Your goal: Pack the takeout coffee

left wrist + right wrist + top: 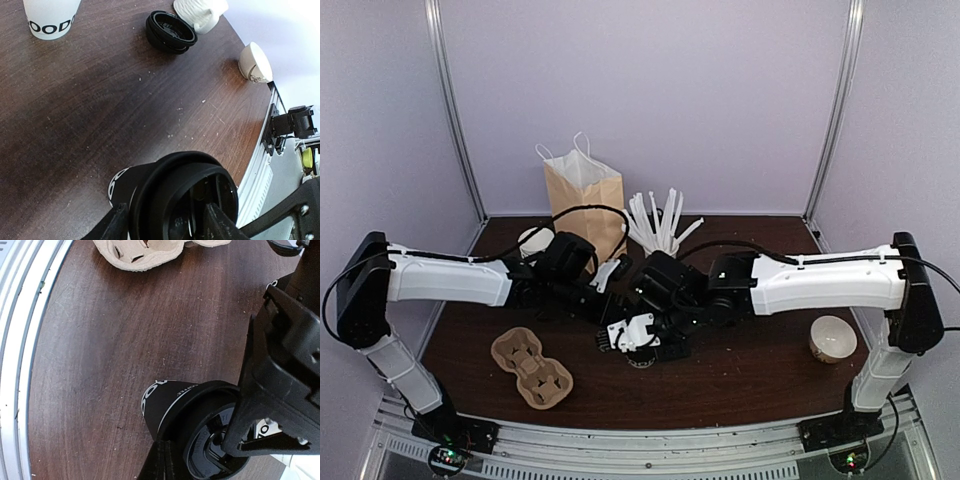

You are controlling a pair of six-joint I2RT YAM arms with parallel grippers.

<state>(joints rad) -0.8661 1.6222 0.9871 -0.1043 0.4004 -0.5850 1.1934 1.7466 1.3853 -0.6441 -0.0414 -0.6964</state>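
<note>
Lavender walls close in a dark wooden surface. From above you see a brown paper bag standing at the back and a cup of white sticks just to its right. A pulp cup carrier lies near the front left, and a white cup sits at the right. Your left arm and right arm meet over the middle and cover what sits beneath.

Your left wrist camera shows the takeout coffee on the surface, its black lid toward the lens and white lettering on its dark side. The left tool is opening, its fingers down around the lid. Farther off are a stack of black lids and a white lettered cup.

Your right wrist camera puts the takeout coffee at lower centre, well apart from the cup carrier at the top edge. The right tool is clenched, its tip against the lid's rim. You cannot tell whether it pinches anything.
</note>
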